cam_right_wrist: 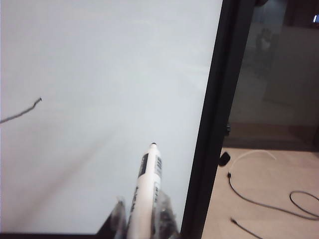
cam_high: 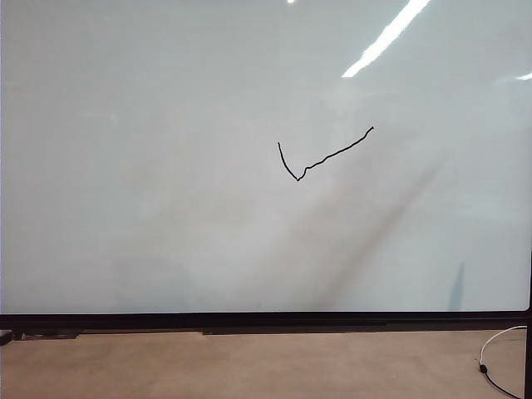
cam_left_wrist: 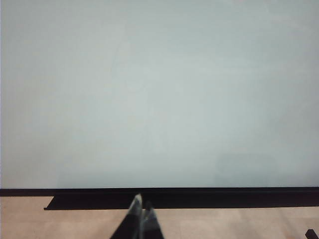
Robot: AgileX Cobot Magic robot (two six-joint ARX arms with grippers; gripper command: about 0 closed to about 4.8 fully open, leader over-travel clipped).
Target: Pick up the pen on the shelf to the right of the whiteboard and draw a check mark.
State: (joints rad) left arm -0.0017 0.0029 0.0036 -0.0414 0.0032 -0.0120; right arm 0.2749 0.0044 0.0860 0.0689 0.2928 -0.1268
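Pen, slim and white-barrelled, sits clamped in my right gripper off the glossy pale whiteboard, black check mark drawn centre-frame; I'd retreat steadily, left gripper pinched empty.

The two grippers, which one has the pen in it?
The right gripper, by the whiteboard's right frame, is shut on the pen, tip pointing at the board. The left gripper is shut and empty.
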